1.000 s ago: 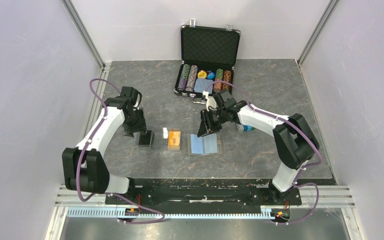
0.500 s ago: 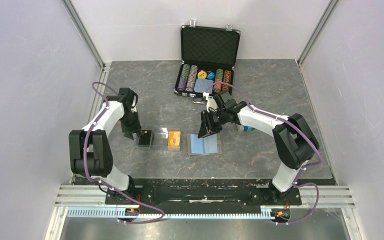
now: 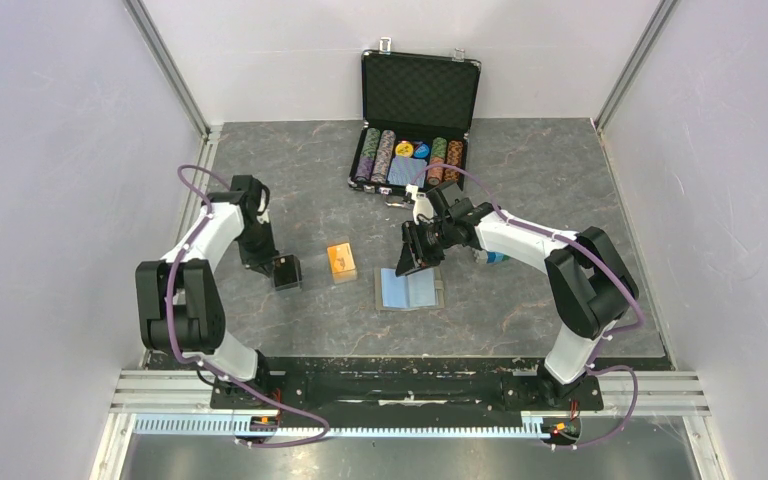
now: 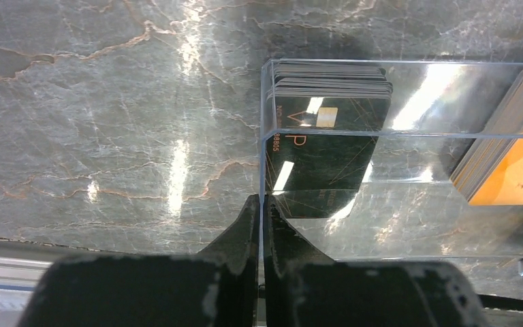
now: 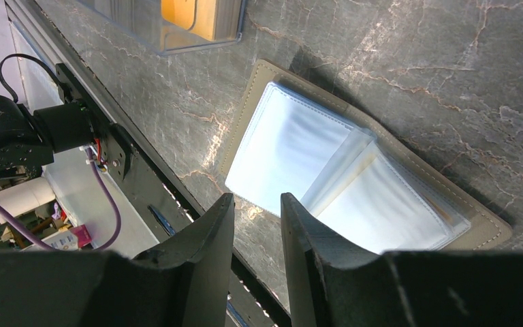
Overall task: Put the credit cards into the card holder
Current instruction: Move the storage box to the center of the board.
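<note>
The credit cards sit in a clear plastic box (image 4: 408, 204): a glossy black stack (image 4: 327, 136) on the left and an orange stack (image 4: 511, 170) on the right. My left gripper (image 4: 263, 199) is shut on the box's thin left wall. From above, the black cards (image 3: 287, 270) and orange cards (image 3: 341, 262) lie left of the card holder (image 3: 409, 288), which lies open flat with its light blue lining up. My right gripper (image 3: 412, 262) hovers over the holder's far left corner, open with nothing between its fingers. In the right wrist view the holder's khaki rim (image 5: 245, 116) shows beyond that gripper (image 5: 257, 204).
An open black poker chip case (image 3: 418, 95) with rows of chips stands at the back of the grey marble table (image 3: 540, 170). Metal frame posts and white walls close both sides. The arm bases and a rail run along the near edge.
My left gripper has come in and shut on the clear box's left wall. The box with both card stacks has shifted slightly away and left. The right arm has not moved.
</note>
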Tool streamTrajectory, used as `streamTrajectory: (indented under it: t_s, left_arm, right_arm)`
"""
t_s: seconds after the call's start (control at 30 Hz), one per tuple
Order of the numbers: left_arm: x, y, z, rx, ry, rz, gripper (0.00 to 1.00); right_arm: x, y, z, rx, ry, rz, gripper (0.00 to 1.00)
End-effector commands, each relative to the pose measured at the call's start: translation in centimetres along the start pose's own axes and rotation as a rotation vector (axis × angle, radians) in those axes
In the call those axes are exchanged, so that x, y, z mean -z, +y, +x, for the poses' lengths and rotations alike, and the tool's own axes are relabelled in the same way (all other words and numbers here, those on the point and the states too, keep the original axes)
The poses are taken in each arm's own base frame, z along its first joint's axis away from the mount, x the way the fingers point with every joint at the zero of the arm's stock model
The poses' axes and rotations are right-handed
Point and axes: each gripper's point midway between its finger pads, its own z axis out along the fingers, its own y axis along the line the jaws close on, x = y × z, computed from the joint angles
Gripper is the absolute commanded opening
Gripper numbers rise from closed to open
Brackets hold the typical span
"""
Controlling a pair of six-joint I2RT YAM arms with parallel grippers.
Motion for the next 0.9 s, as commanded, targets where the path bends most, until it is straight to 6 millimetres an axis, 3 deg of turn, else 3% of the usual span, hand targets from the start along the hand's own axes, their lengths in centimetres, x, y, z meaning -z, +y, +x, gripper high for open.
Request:
streamTrajectory:
  t_s: [0.0, 0.17, 0.5, 0.87]
  left_arm:
    - [1.3, -0.7, -1.0, 0.065, -0.071, 0.071, 0.02]
    - [1.6, -3.2, -1.6, 0.119, -0.1, 0.205, 0.02]
    - [2.0, -6.5, -3.9, 0.259, -0.182, 0.343, 0.02]
    - [1.0, -14.6, -3.2, 0.123, -0.142, 0.38, 0.02]
  right_arm:
    - [0.1, 0.7, -0.5, 0.011, -0.015, -0.018, 0.34]
    - [0.4, 0.9, -0.9, 0.018, -0.028, -0.017, 0.34]
    - [1.3, 2.0, -2.5, 0.048, -0.068, -0.019, 0.38]
    - [2.0, 2.6, -3.6, 0.075, -0.096, -0.018, 0.44]
